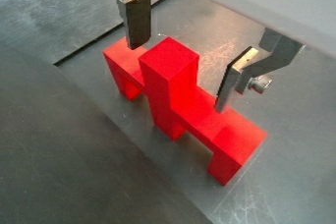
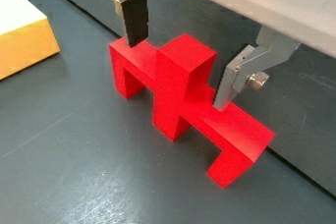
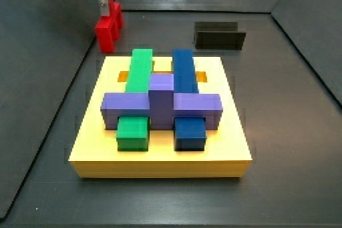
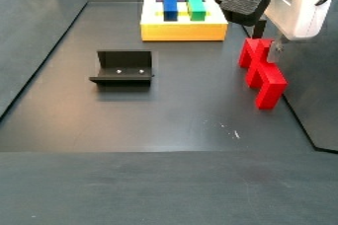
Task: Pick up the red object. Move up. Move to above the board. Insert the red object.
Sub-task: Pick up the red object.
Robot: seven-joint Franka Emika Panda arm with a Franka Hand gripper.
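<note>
The red object (image 1: 178, 100) stands on the dark floor, a bright red bar with two short legs and a central upright stub; it shows in both wrist views (image 2: 178, 85) and both side views (image 3: 108, 27) (image 4: 262, 66). My gripper (image 1: 184, 56) is open and straddles the stub, with a finger (image 1: 137, 22) on each side and a gap on both. It also shows in the wrist view (image 2: 182, 56). The board (image 3: 160, 147) (image 4: 185, 32) is a thick yellow slab with green, blue and purple blocks in its slots. It lies apart from the red object.
The fixture (image 4: 123, 68), a dark L-shaped bracket, stands on the floor away from the red object and shows behind the board in a side view (image 3: 219, 36). A corner of the board (image 2: 20, 31) shows in a wrist view. Walls enclose the floor.
</note>
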